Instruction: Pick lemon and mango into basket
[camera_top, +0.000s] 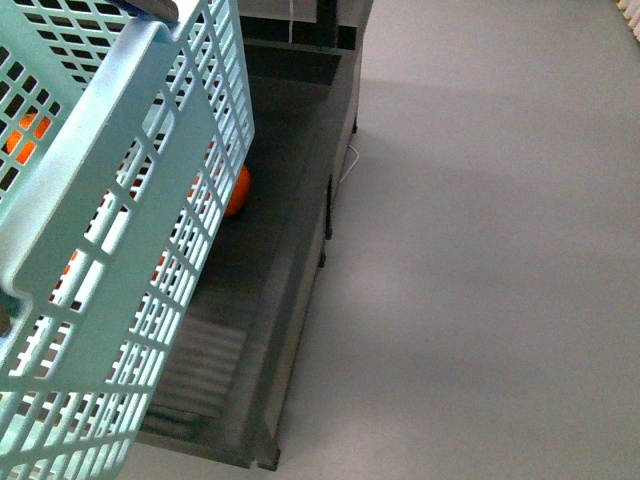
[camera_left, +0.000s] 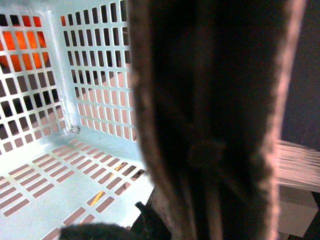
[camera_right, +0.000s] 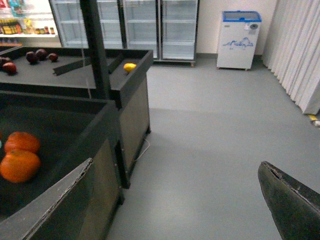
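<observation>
While the right claw gapes, the lemon lies well apart

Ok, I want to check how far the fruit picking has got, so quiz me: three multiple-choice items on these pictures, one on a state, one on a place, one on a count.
1. In the left wrist view, the visible base of the basket is: A bare; B holding a lemon; C holding a mango.
2. The yellow fruit lies: A on the floor; B on the far stand; C in the basket.
3. Orange fruits in the near bin, right wrist view: A two; B four; C none.
Answers: 1 A, only slotted plastic shows; 2 B, it sits near that stand's corner; 3 A, two lie side by side.
</observation>
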